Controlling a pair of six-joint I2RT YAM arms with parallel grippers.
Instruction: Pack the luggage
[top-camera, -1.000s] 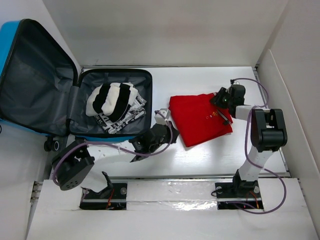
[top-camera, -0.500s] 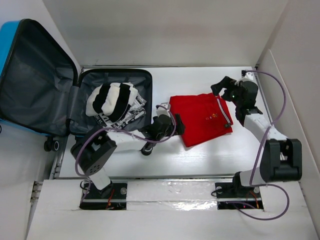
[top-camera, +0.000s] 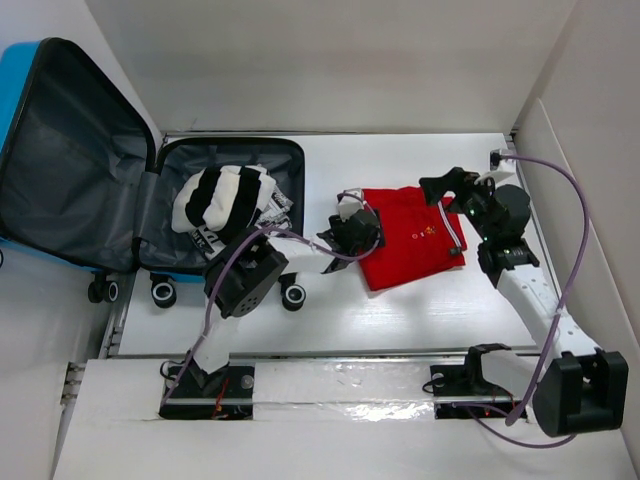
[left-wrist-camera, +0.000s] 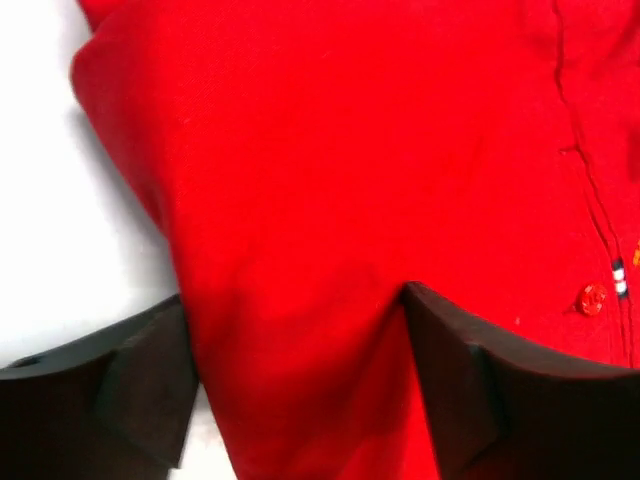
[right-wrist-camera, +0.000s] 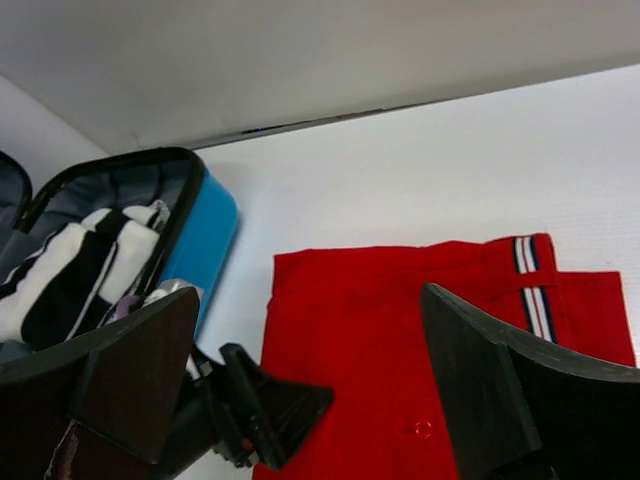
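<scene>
left gripper (left-wrist-camera: 295, 300): jaws spread astride shirt (left-wrist-camera: 350, 150) edge, perhaps touching | right gripper (right-wrist-camera: 310, 295): spread, above shirt | luggage (top-camera: 70, 170): open

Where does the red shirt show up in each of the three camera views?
Top external: red shirt, right of centre.
Left wrist: red shirt fills most of the frame.
Right wrist: red shirt, lower centre.
Shared landmark: the left gripper at the shirt's edge.
</scene>
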